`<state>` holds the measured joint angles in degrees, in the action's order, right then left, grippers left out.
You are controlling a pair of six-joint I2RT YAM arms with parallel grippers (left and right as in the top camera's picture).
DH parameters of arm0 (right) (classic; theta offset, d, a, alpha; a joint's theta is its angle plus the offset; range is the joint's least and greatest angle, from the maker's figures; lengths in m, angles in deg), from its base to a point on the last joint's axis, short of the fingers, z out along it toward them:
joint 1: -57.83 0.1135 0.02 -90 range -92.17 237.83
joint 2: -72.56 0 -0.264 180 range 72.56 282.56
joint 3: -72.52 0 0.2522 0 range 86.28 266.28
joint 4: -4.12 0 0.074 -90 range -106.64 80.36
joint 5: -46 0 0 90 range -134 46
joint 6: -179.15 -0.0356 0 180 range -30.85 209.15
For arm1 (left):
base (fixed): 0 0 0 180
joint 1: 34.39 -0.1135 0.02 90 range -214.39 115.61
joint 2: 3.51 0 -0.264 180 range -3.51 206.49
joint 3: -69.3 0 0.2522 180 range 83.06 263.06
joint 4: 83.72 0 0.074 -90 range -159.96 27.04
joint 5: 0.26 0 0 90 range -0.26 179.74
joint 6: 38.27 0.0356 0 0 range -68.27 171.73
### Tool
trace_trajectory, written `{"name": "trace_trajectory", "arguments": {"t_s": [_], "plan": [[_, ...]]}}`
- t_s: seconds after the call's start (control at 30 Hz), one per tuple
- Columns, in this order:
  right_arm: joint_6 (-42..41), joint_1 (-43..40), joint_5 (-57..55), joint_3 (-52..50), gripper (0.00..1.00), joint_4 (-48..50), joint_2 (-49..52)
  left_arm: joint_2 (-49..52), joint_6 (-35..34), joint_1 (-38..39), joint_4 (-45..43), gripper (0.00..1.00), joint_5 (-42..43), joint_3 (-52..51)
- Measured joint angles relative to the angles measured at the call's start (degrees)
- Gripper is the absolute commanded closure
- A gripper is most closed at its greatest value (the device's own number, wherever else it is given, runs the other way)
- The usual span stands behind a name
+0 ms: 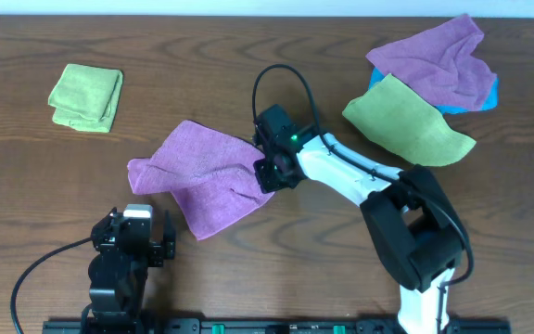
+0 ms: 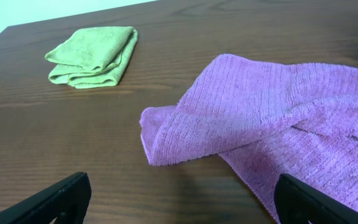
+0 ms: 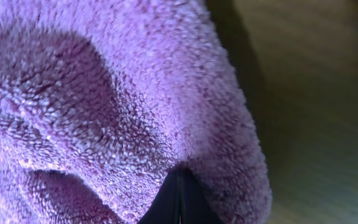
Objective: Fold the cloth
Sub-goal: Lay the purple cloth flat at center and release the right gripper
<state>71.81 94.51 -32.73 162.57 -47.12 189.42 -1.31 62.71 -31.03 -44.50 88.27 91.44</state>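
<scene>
The cloth (image 1: 202, 176), a purple-mauve towel, lies partly folded and rumpled on the table's middle. My right gripper (image 1: 269, 173) is shut on the cloth's right edge. In the right wrist view the cloth (image 3: 104, 93) fills the left two thirds of the frame and wraps the closed fingertips (image 3: 179, 199). My left gripper (image 1: 135, 239) sits near the front edge, open and empty. In the left wrist view its fingers (image 2: 179, 202) are spread wide just short of the cloth (image 2: 278, 118), whose folded corner points toward them.
A folded yellow-green cloth (image 1: 86, 96) lies at the back left and also shows in the left wrist view (image 2: 95, 55). At the back right are a rumpled purple cloth (image 1: 434, 60), a yellow-green cloth (image 1: 406, 122) and a blue cloth (image 1: 491, 93) beneath them.
</scene>
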Motion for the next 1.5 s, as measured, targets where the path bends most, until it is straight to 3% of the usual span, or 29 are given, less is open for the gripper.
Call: {"name": "trace_trajectory", "arguments": {"t_s": [0.17,0.37,0.47,0.6,0.77,1.1,1.33,1.4,1.43,1.5], "plan": [[0.0,4.3,2.1,0.3,0.99,-2.8,0.4,0.0,0.0,0.0,0.0,0.05,0.0,0.0],[-2.8,4.9,-4.1,1.4,0.99,-8.7,0.4,0.0,0.0,0.0,0.0,0.05,0.0,0.0],[-5.8,0.8,-7.7,1.7,0.99,-11.5,0.4,0.0,0.0,0.0,0.0,0.05,0.0,0.0],[-9.2,-11.0,-12.3,1.7,0.99,-12.8,0.3,0.0,0.0,0.0,0.0,0.05,0.0,0.0],[-11.8,-23.4,-10.1,1.7,0.99,-12.6,0.3,0.0,0.0,0.0,0.0,0.04,0.0,0.0],[-12.3,-25.5,-7.9,2.3,0.99,-16.5,-0.3,0.0,0.0,0.0,0.0,0.05,0.0,0.0],[-12.1,-25.2,-8.1,5.7,0.98,-19.3,-18.7,0.0,0.0,0.0,0.0,0.05,0.0,0.0],[-11.8,-24.4,-8.0,7.1,0.81,-21.9,-26.9,0.0,0.0,0.0,0.0,0.05,0.0,0.0],[-11.9,-24.2,-7.8,7.4,0.80,-23.1,-30.0,0.0,0.0,0.0,0.0,0.05,0.0,0.0],[-11.8,-23.3,-7.3,7.5,0.66,-25.8,-36.0,0.0,0.0,0.0,0.0,0.05,0.0,0.0]]}}
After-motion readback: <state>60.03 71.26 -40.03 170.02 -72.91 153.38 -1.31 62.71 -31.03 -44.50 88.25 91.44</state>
